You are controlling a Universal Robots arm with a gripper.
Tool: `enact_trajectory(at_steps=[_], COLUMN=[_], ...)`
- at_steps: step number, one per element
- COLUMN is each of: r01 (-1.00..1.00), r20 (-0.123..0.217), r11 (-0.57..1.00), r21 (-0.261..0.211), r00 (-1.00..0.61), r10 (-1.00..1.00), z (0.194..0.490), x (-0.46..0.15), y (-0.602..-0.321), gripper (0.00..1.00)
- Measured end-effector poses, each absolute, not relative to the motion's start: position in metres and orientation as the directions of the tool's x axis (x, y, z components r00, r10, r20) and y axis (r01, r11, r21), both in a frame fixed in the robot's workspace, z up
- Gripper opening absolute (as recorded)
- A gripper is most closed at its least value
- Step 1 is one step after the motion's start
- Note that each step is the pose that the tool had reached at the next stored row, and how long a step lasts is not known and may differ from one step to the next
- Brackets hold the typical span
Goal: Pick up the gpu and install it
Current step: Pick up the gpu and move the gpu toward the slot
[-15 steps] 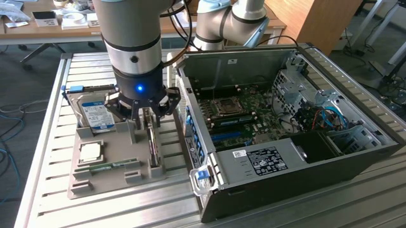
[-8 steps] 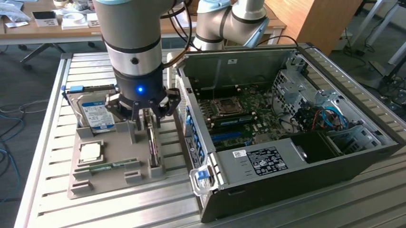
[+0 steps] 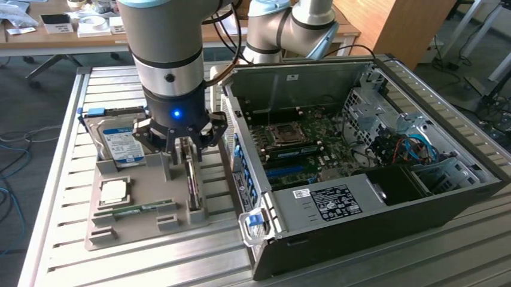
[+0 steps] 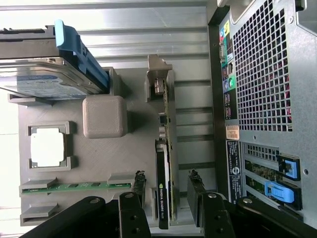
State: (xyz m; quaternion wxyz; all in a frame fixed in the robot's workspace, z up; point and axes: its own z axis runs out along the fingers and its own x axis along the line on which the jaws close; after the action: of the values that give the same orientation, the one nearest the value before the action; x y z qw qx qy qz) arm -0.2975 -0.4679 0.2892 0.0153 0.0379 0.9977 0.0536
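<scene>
The gpu (image 3: 192, 186) stands on its edge in a slot of the grey holder (image 3: 136, 230), close to the open computer case (image 3: 351, 200). In the wrist view the gpu (image 4: 163, 191) is a thin dark card with a green board behind it. My gripper (image 3: 186, 150) hangs just above the card, and in the wrist view the gripper (image 4: 167, 184) is open. One of its fingers (image 4: 139, 187) is on each side of the card, with a gap between each finger and the card.
The holder also carries a silver hard drive (image 3: 121, 144) with a blue-white label, a square processor (image 3: 114, 191) and a narrow green RAM stick (image 3: 136, 209). The case lies on its side with the motherboard (image 3: 303, 140) exposed. A slatted metal table (image 3: 56, 179) supports everything.
</scene>
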Motion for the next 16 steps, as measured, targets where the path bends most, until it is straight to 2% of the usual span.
enact_trajectory(at_steps=[16], r01=[0.074], r20=[-0.027], r11=[0.992], r21=[0.106], r00=[-0.997], r10=[0.077], z=[0.2794], x=[-0.2975], y=[-0.4679], gripper=[0.47])
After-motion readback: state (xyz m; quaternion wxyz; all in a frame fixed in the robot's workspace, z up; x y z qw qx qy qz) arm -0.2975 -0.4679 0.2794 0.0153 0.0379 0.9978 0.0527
